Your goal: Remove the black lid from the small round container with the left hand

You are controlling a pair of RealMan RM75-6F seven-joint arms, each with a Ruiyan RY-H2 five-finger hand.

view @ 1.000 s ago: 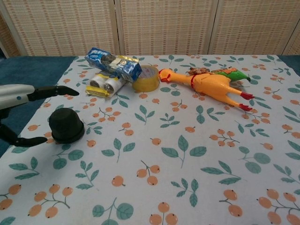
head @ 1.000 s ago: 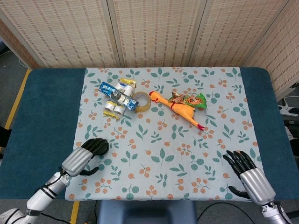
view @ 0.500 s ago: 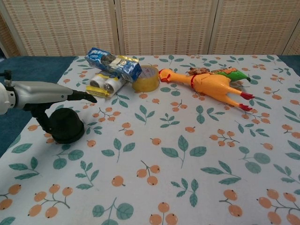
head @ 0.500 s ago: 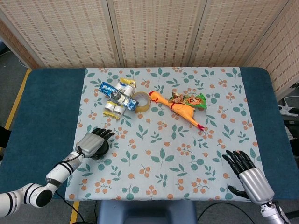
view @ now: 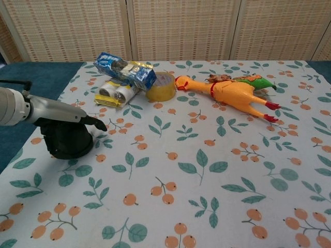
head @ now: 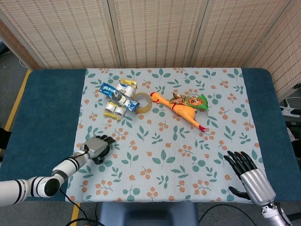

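The small round container with its black lid (view: 70, 142) stands on the flowered cloth near the table's left front. My left hand (view: 62, 114) lies across the top of the lid, fingers stretched over it and past its right edge, not plainly closed around it. In the head view my left hand (head: 96, 147) covers nearly all of the container. My right hand (head: 249, 179) hovers over the front right corner of the table, fingers spread and holding nothing. It does not show in the chest view.
Behind the container lie a blue snack packet (view: 125, 70) on small cans (view: 116, 93), a tape roll (view: 161, 86) and a yellow rubber chicken (view: 230, 93) beside a green packet (head: 193, 100). The cloth's edge (head: 77, 155) and blue tabletop lie just left of the container.
My left hand has swung in from the left and come down onto the lid, which it stood beside a second ago. The right hand has stayed put.
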